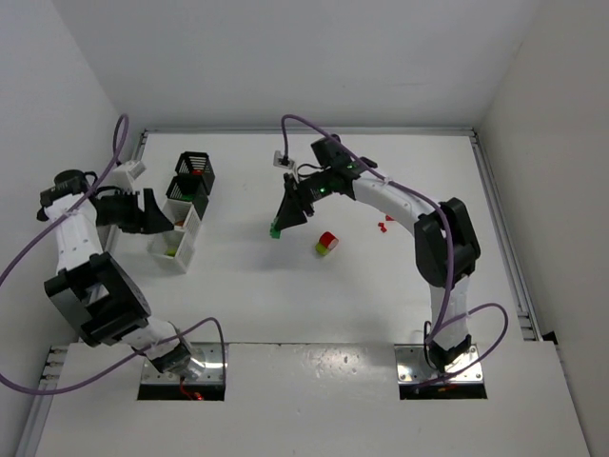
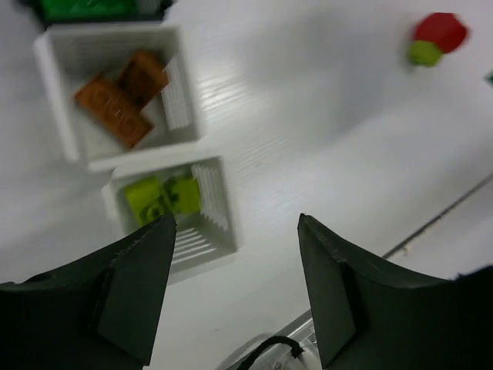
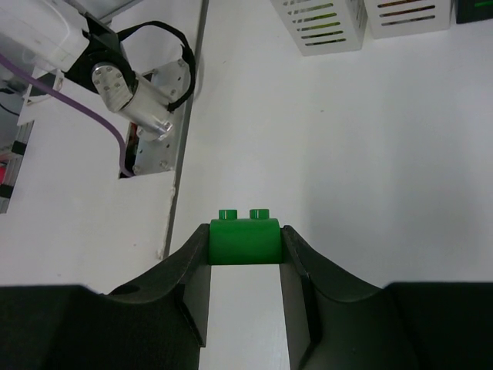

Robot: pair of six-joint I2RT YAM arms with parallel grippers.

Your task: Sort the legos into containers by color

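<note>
right claw (image 3: 245, 235) pinched narrow on a green two-stud brick (image 3: 245, 247), studs poking past the fingertips, white slotted bins (image 3: 320, 27) well ahead and to its right. left claw (image 2: 235, 231) spread wide and empty, directly over the white bin (image 2: 209, 196) of yellow-green bricks (image 2: 162, 199), orange bricks (image 2: 115, 100) in the bin just beyond. likely trouble: carrying green toward that row while the left claw hangs there, risking a knock between arms or a drop into the wrong colour.

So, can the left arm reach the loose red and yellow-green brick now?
Probably not: the left arm's jaws stand open and empty, but the right arm's jaws, holding the green brick, hang between them and the red and yellow-green brick.
</note>
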